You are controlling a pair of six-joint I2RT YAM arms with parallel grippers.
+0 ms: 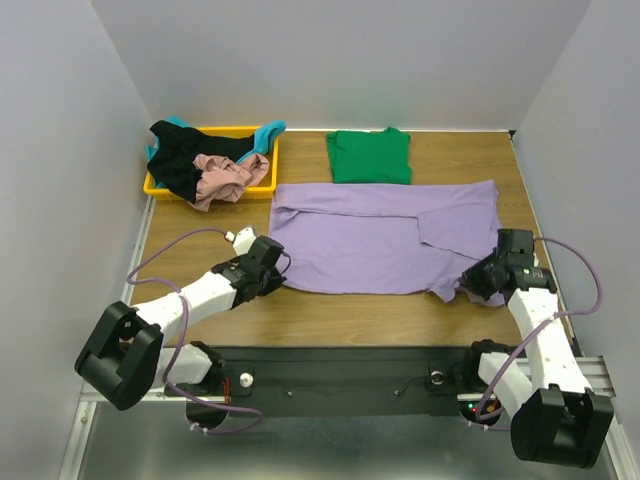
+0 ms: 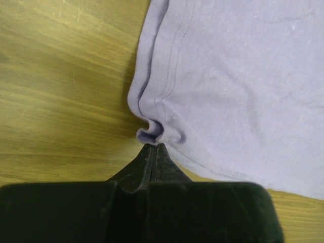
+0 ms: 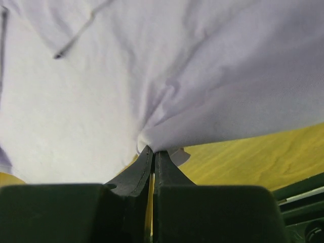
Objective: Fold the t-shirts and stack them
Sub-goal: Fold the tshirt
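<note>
The lavender purple t-shirt (image 1: 385,235) lies spread across the middle of the table, its top part folded over. My left gripper (image 1: 278,272) is shut on its near left corner; the pinched hem (image 2: 150,132) bunches at the fingertips. My right gripper (image 1: 470,280) is shut on its near edge a little in from the right corner, where the cloth (image 3: 167,101) gathers at the tips and lifts a little. A folded green t-shirt (image 1: 370,155) lies behind it. Black (image 1: 185,160), dusty pink (image 1: 228,178) and teal (image 1: 268,130) t-shirts are crumpled in the yellow tray (image 1: 265,186).
The yellow tray sits at the back left of the wooden table (image 1: 340,315). Grey walls close in the left, back and right sides. A black base rail (image 1: 340,380) runs along the near edge.
</note>
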